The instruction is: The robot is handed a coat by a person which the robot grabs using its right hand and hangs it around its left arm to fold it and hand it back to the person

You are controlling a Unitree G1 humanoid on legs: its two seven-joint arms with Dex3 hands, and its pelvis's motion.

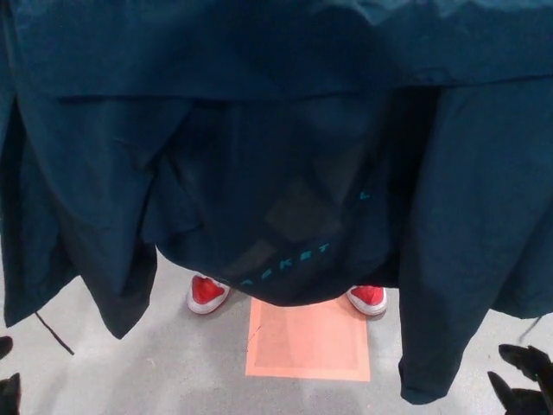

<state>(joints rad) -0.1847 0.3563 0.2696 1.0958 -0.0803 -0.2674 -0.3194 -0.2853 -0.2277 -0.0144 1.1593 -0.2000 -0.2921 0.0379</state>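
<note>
Head view: right hand (524,382) beside coat (276,130)

On the grey floor (155,363) lies a pale orange square (309,341), two red shoes (207,292) standing at its far corners.

Head view, downward, close behind coat (285,130)

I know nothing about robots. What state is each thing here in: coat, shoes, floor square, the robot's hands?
Coat: unfolded, hanging spread out, hem clear of the floor.
Shoes: standing on the floor behind the coat, toes toward the camera.
Square: flat on the floor, top edge hidden by the coat.
Left hand: barely in view, not touching the coat.
Right hand: at the corner, apart from the coat.
</note>
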